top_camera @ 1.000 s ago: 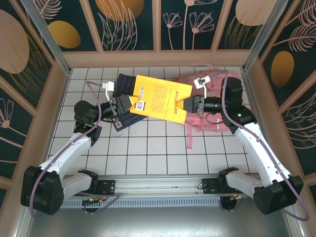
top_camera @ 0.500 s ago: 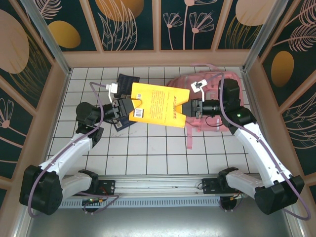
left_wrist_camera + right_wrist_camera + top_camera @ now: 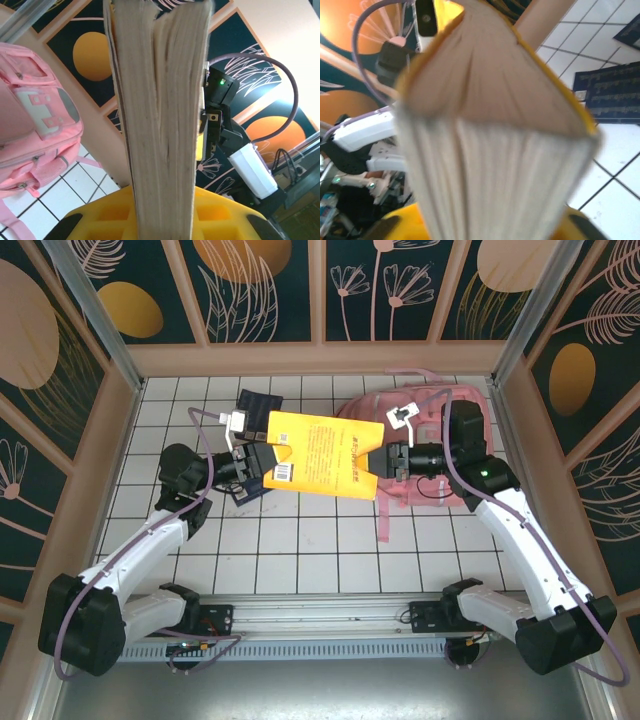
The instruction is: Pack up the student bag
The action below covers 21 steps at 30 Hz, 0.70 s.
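Observation:
A thick yellow book (image 3: 320, 452) hangs above the tiles between my two grippers. My left gripper (image 3: 258, 464) is shut on its left end; in the left wrist view the page edge (image 3: 160, 125) stands upright between the yellow fingers, gripper (image 3: 162, 220). My right gripper (image 3: 385, 459) is at the book's right end. In the right wrist view the blurred pages (image 3: 495, 150) fill the space between its jaws, gripper (image 3: 490, 225), and I cannot see whether they press on it. The pink student bag (image 3: 430, 492) lies at the back right under the right arm, also bag (image 3: 35, 120).
A dark blue booklet (image 3: 250, 405) lies on the tiles under and behind the left gripper, also booklet (image 3: 610, 95). A pink strap (image 3: 383, 525) trails toward the front. Wooden side walls close in the tiled table.
My left gripper has pushed further onto the book's left end and closed on it. The book has turned slightly and settled lower between the arms. The right arm has barely moved.

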Motion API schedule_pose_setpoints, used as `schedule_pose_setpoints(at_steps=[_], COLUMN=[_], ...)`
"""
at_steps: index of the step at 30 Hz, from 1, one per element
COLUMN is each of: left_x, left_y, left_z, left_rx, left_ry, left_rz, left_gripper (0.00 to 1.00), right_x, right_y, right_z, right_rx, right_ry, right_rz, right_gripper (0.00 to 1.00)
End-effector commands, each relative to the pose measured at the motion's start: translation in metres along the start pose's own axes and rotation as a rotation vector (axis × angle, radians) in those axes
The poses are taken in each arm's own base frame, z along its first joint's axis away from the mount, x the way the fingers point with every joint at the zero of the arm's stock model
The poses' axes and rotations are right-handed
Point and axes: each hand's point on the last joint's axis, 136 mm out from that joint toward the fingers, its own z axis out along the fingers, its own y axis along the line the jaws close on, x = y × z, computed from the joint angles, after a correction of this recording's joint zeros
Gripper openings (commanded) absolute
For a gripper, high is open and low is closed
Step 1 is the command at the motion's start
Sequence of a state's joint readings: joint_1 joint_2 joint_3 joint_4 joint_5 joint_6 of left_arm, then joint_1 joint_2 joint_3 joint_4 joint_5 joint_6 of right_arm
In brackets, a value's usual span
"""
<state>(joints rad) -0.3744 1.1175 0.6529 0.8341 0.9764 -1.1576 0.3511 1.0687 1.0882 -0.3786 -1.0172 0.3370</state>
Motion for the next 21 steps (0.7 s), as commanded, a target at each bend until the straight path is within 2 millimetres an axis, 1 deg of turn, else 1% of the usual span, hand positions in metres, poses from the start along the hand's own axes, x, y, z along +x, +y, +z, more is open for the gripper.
schedule_pose_setpoints(at_steps=[1,4,6,7,9,10,12,14,15,17,21], left_x=[-0.01,-0.02,-0.031,-0.036,-0.042,-0.044,-0.048,-0.052,-0.053,-0.054,-0.055], left_y=[-0.018,0.0,0.026,0.038,0.067,0.075,0.09,0.1,0.102,0.102,0.103], left_z=[0.0,-0.004,-0.012,-0.017,-0.03,-0.035,-0.047,-0.058,-0.063,-0.067,-0.075], left_rx=[0.008,-0.086,-0.217,-0.28,-0.441,-0.494,-0.606,-0.7,-0.733,-0.759,-0.812], left_ry=[-0.027,-0.08,-0.128,-0.15,-0.191,-0.203,-0.228,-0.247,-0.256,-0.26,-0.255], left_rz=[0.107,0.094,0.064,0.054,0.022,0.021,0.021,0.03,0.042,0.065,0.111], left_gripper=[0.0,0.0,0.0,0.0,0.0,0.0,0.0,0.0,0.0,0.0,0.0], right_x=[-0.033,-0.05,-0.063,-0.066,-0.069,-0.068,-0.066,-0.065,-0.065,-0.065,-0.065], right_y=[-0.017,-0.036,-0.06,-0.072,-0.104,-0.118,-0.149,-0.173,-0.184,-0.207,-0.247], right_z=[-0.018,-0.033,-0.05,-0.057,-0.068,-0.068,-0.065,-0.054,-0.045,-0.031,-0.014], right_rx=[0.173,0.324,0.485,0.557,0.707,0.752,0.839,0.86,0.858,0.87,0.909], right_ry=[-0.146,-0.248,-0.342,-0.374,-0.413,-0.406,-0.375,-0.33,-0.3,-0.254,-0.187], right_rz=[-0.065,-0.066,-0.048,-0.033,0.02,0.044,0.122,0.181,0.207,0.249,0.304], right_gripper=[0.47,0.61,0.7,0.7,0.69,0.67,0.61,0.58,0.58,0.58,0.53])
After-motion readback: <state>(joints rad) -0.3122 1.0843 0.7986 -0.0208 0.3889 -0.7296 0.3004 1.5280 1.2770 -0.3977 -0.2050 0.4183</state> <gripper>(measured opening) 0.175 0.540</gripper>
